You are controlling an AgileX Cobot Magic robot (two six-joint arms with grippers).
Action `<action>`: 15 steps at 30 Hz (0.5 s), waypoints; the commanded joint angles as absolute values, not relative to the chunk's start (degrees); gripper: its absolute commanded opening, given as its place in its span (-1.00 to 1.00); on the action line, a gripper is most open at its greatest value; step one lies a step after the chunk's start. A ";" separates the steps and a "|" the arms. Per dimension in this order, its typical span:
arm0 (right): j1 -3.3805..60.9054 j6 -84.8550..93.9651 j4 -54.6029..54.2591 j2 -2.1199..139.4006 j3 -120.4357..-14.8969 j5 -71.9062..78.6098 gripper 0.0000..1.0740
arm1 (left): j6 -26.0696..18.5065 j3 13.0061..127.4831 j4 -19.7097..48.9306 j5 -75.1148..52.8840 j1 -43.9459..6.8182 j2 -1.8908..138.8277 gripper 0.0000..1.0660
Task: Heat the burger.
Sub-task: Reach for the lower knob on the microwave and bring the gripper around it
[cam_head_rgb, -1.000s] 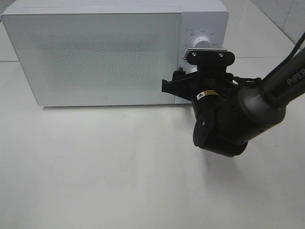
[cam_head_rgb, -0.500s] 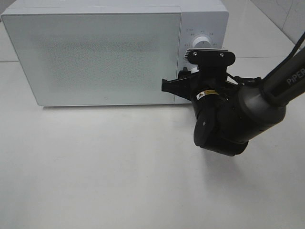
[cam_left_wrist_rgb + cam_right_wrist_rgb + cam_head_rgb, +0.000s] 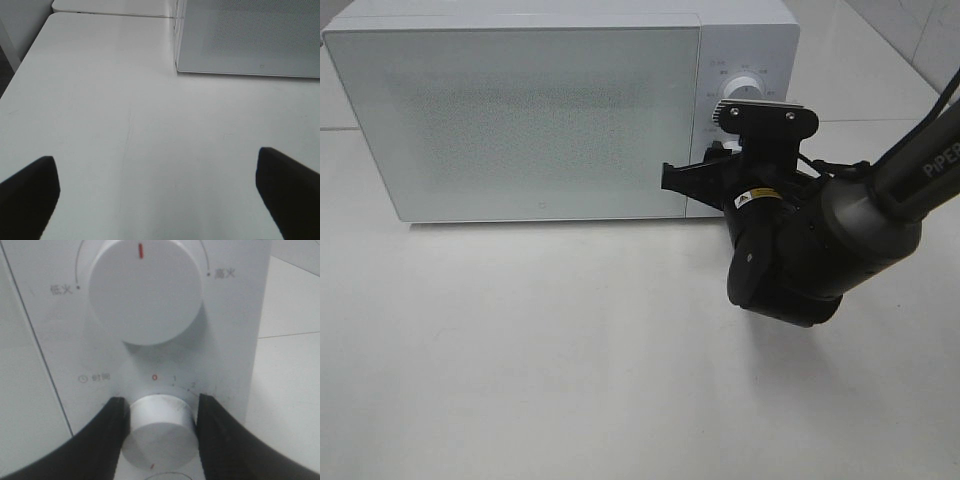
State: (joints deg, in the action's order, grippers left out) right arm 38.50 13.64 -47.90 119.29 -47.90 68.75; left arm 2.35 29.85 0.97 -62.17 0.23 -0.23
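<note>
Across the white table (image 3: 520, 380) stands the microwave (image 3: 520, 110), its frosted door (image 3: 520, 130) shut. I cannot see through the door, so I cannot tell where the burger is. My left gripper (image 3: 157, 192) hangs over bare tabletop near the microwave's front corner, jaws spread wide and holding nothing. My right gripper (image 3: 159, 412) is at the control panel, clenched on the timer knob (image 3: 157, 437), with a finger pressed to each side of it. The larger power dial (image 3: 145, 295) above is untouched. Compared with a second ago, my right wrist sits in the same place in the high view.
</note>
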 commanded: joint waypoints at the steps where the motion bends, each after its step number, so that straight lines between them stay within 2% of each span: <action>1: 37.99 12.26 -47.15 119.29 -48.53 67.09 -0.91 | 2.58 29.74 1.20 -61.42 0.29 -1.32 0.89; 8: 37.99 6.25 -47.15 119.29 -48.53 67.04 -0.90 | 2.58 29.74 1.20 -61.42 0.29 -1.32 0.89; 15: 37.99 -9.91 -45.78 119.29 -48.53 66.00 -0.90 | 2.58 29.74 1.20 -61.42 0.29 -1.32 0.89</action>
